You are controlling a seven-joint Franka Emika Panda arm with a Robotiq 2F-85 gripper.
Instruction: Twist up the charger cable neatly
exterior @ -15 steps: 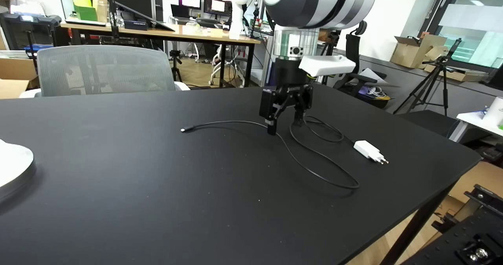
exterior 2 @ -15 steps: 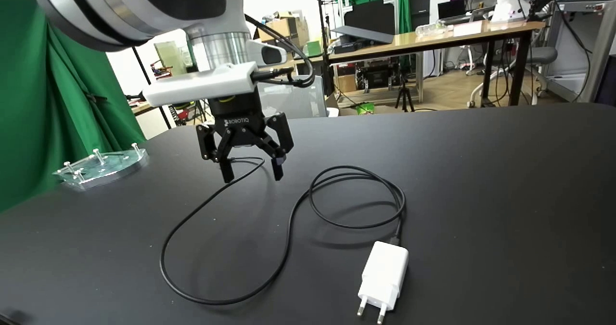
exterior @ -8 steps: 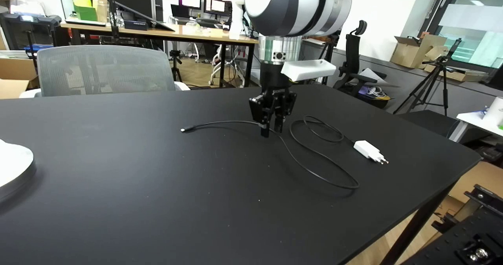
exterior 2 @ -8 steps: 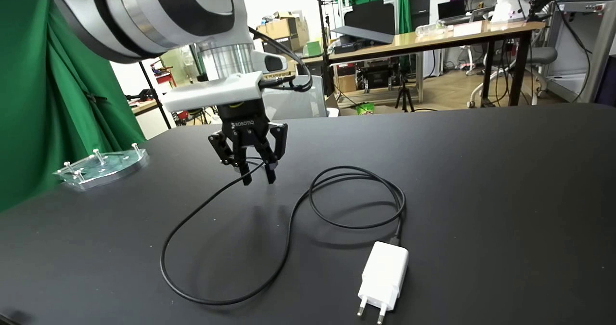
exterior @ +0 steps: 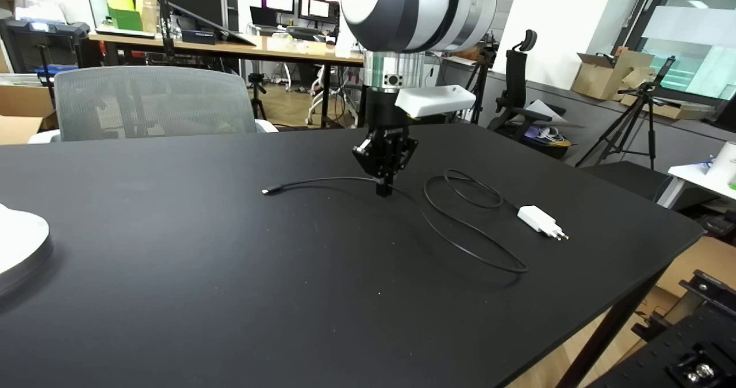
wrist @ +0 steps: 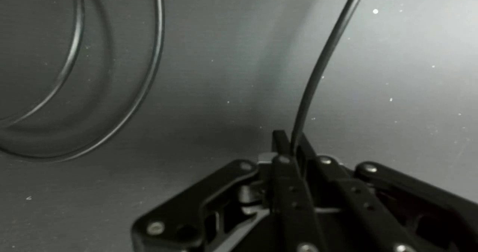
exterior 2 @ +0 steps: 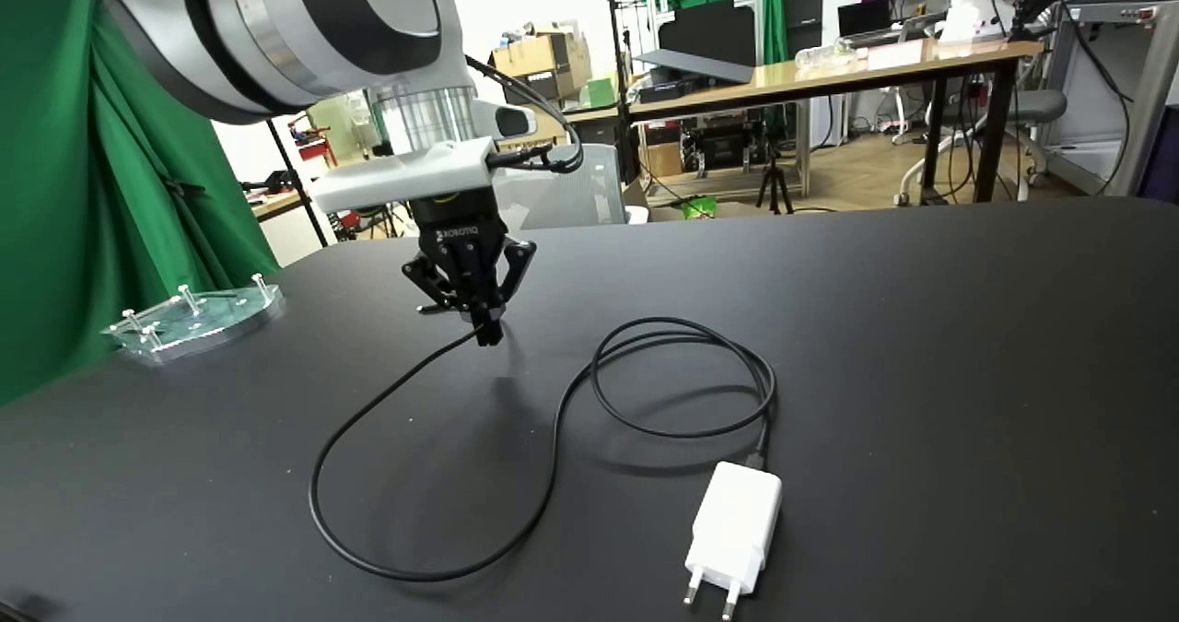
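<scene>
Hand [exterior 2: 489, 334] points down, pinching the charger cable [wrist: 318, 69].

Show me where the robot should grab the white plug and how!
Pinch the white plug by the middle of its boxy body. The gripper, once off the cord, could come from above and close on the long sides: the plug lies flat on the table, prongs at one end, cord joined at the other, so those sides look easiest.
</scene>
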